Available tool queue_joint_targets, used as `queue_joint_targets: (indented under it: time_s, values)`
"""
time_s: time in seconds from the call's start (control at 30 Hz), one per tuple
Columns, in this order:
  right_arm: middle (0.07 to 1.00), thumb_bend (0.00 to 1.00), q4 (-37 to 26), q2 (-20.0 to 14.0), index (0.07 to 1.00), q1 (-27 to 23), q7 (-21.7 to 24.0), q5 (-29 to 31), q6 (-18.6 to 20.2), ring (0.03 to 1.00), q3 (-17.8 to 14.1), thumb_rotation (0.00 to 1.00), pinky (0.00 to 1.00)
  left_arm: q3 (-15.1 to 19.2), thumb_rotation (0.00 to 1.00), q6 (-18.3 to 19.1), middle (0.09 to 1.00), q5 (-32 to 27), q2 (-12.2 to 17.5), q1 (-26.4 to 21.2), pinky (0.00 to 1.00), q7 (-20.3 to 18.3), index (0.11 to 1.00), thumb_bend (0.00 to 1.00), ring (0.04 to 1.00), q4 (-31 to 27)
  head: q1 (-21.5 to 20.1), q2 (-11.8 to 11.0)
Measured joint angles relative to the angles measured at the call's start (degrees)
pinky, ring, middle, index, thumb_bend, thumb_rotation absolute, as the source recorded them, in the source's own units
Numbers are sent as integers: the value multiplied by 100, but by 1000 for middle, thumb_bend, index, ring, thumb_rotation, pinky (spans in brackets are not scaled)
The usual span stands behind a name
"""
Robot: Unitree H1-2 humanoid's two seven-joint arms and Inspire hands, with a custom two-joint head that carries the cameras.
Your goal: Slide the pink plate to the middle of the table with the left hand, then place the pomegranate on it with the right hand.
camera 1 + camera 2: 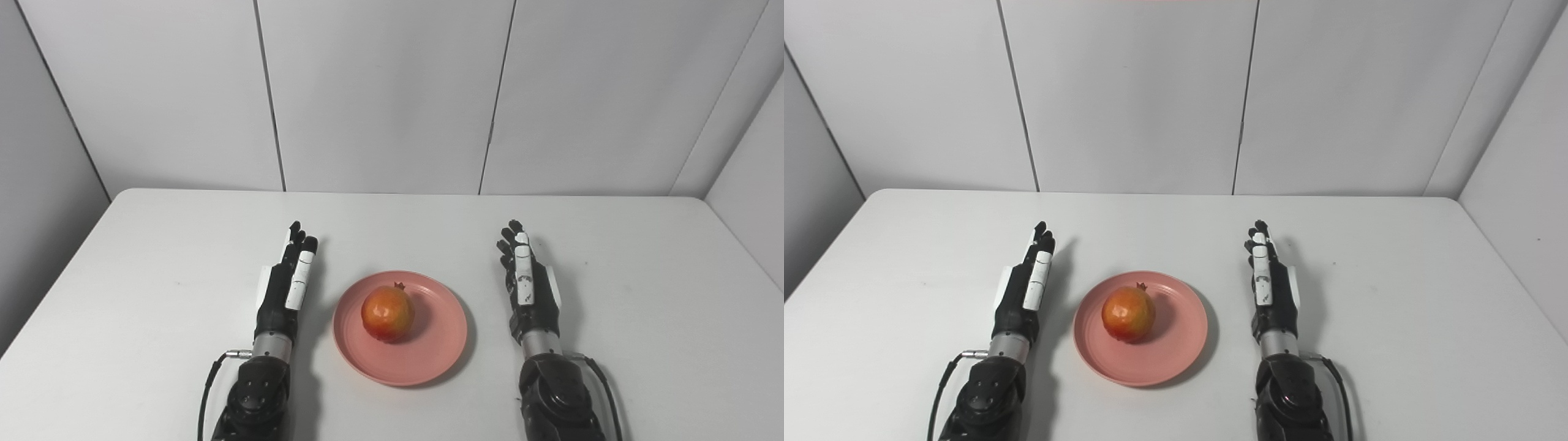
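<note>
table (153, 257): white, rounded corners
on it: pink plate (438, 349), near the front middle

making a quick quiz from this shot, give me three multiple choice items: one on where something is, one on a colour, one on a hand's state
1. Where is the pomegranate?
A. on the bare table
B. on the plate
C. in the right hand

2. What colour is the plate?
A. blue
B. white
C. pink

3. How is the left hand?
A. open, holding nothing
B. shut on the plate
C. shut on the pomegranate

Answers: 1 B, the fruit sits inside the plate's rim. 2 C, the plate is plainly pink on the white table. 3 A, its fingers stretch forward beside the plate, apart from it; the right hand lies likewise.
</note>
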Motion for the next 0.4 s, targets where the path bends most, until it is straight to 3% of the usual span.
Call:
queue_joint_targets:
  time_s: [0.4]
  values:
    - [940,814,-50,-1,926,31,-3,-85,50,944,46,1000,1000,-21,991,-35,1000,105,-12,21,1000,12,1000,854,1000,-4,-18,9]
